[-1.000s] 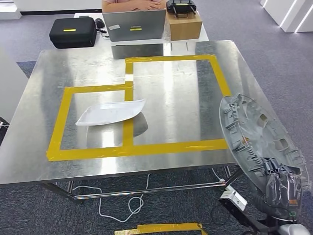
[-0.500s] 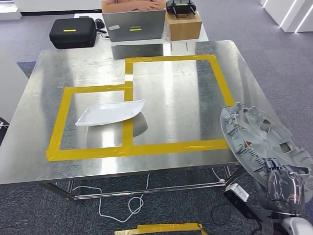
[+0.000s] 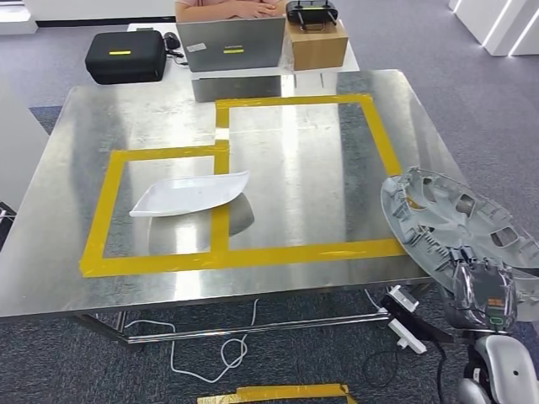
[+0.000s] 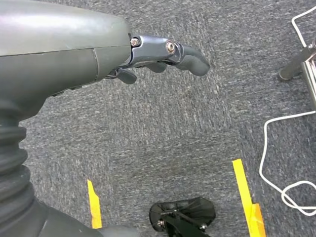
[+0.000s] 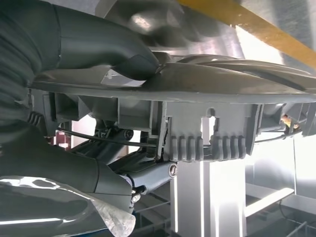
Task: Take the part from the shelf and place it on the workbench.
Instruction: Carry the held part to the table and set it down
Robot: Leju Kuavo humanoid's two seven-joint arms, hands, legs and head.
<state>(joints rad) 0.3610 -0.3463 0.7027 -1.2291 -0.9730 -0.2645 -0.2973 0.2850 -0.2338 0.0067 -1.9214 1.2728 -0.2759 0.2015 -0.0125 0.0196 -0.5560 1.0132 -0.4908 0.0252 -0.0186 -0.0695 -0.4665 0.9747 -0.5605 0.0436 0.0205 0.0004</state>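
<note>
Right hand (image 3: 484, 296) grips the grey wheel-cover part (image 3: 455, 220) by its near rim; in the right wrist view the thumb lies over one face of the part (image 5: 209, 84) and the darker fingers (image 5: 149, 175) close on the ribbed underside, so the hold is a firm clasp.

Change over the last second: the part has tipped from standing steeply on edge to lying nearly flat, ribbed side up. Its far edge now overhangs the right front corner of the desk (image 3: 76, 252), just past the end of the yellow tape outline (image 3: 299, 251). The hand itself sits closer to the desk edge than it did a second ago. I cannot tell whether the part's far edge touches the metal top or hangs just above it.

Reading: this looks like the placing stage, with the part levelled for set-down. It is not yet inside the larger taped rectangle; most of it is off the desk edge, over the floor. If let go now it would likely tip off, so the arm probably has to carry it further in over the top before the fingers release.

Left hand (image 4: 164, 52) hangs over the grey carpet, fingers loosely extended, holding nothing.

White curved panel (image 3: 189, 194) lies in the smaller taped rectangle, unmoved. A person sits behind a laptop (image 3: 230, 42) beyond the desk.
</note>
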